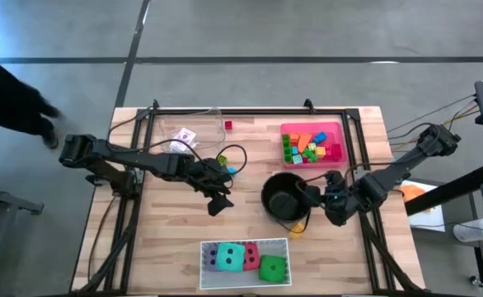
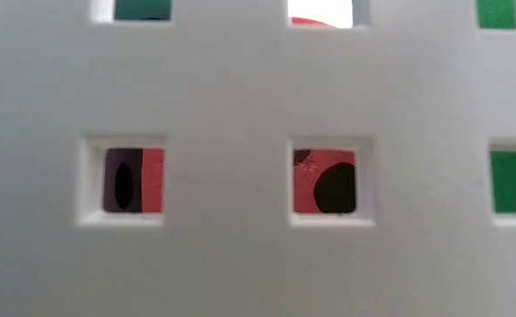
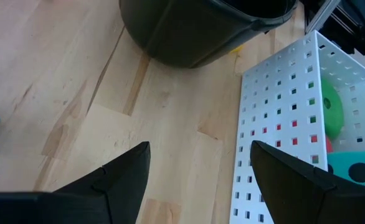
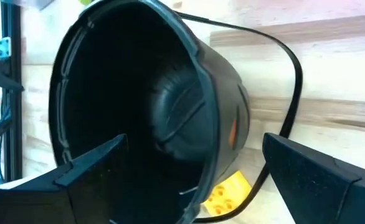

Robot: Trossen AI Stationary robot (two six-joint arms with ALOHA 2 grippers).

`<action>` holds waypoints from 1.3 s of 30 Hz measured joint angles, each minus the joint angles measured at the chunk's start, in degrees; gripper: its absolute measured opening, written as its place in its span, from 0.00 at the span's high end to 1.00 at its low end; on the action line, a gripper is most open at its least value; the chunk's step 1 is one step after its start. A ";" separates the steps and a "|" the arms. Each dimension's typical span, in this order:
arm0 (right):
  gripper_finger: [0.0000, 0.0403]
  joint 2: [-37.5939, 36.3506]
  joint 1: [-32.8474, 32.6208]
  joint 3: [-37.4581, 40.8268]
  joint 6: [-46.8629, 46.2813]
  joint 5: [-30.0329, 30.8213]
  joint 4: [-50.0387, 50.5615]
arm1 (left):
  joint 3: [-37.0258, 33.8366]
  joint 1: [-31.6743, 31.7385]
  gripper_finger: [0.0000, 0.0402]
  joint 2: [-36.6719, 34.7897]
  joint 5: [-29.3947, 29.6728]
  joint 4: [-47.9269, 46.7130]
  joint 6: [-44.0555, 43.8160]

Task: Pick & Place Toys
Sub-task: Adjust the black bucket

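I am between two picks, with nothing held in either pincer. My left gripper [image 1: 219, 200] hangs over bare wood near the middle of the table [image 1: 175, 239], its two fingers spread apart and empty. My right gripper [image 1: 314, 195] is at about three o'clock from it, touching or nearly touching the rim of the black pot [image 1: 283, 195], with fingers wide apart and also empty; whether they straddle the rim I cannot tell.

The soft dice lie together in the white perforated tray [image 1: 246, 244] at six o'clock on the table: the purple die [image 1: 214, 259], teal die [image 1: 232, 256], red die [image 1: 250, 250] and green die [image 1: 273, 268]. Many small blocks [image 1: 310, 147] fill the pink tray [image 1: 311, 127] at one o'clock. One red block [image 1: 228, 125] sits alone at twelve o'clock, and a yellow block [image 4: 227, 191] lies just beside the pot's base.

I judge the next move is to close my right gripper on the pot's rim and shift the pot; it asks for careful centring of the fingers.
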State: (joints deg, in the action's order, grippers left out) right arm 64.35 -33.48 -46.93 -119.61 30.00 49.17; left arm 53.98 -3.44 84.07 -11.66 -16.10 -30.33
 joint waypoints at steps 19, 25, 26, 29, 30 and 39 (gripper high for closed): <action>0.70 3.77 4.59 -0.69 2.24 -2.91 0.04 | 0.00 0.00 0.31 0.00 -0.44 -0.02 -1.33; 0.88 3.77 5.45 -0.67 4.00 -2.95 -0.04 | 0.00 0.00 0.31 0.00 -0.48 -0.04 -1.70; 0.90 3.77 5.45 -0.67 4.18 -3.02 0.03 | 0.00 0.00 0.31 0.00 -0.48 -0.02 -1.70; 0.95 3.76 5.43 -0.64 4.36 -3.04 0.05 | 0.00 0.00 0.31 0.00 -0.48 -0.02 -1.70; 0.96 3.74 5.43 -0.64 4.52 -3.04 0.08 | 0.00 0.00 0.31 0.00 -0.48 -0.02 -1.70; 0.98 2.86 5.40 -1.85 6.13 -3.17 2.08 | 0.00 0.00 0.31 0.00 -0.48 -0.03 -1.70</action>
State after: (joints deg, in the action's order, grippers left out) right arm 67.21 -28.08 -48.78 -113.48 26.83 51.24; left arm 53.98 -3.44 84.07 -12.14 -16.13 -32.03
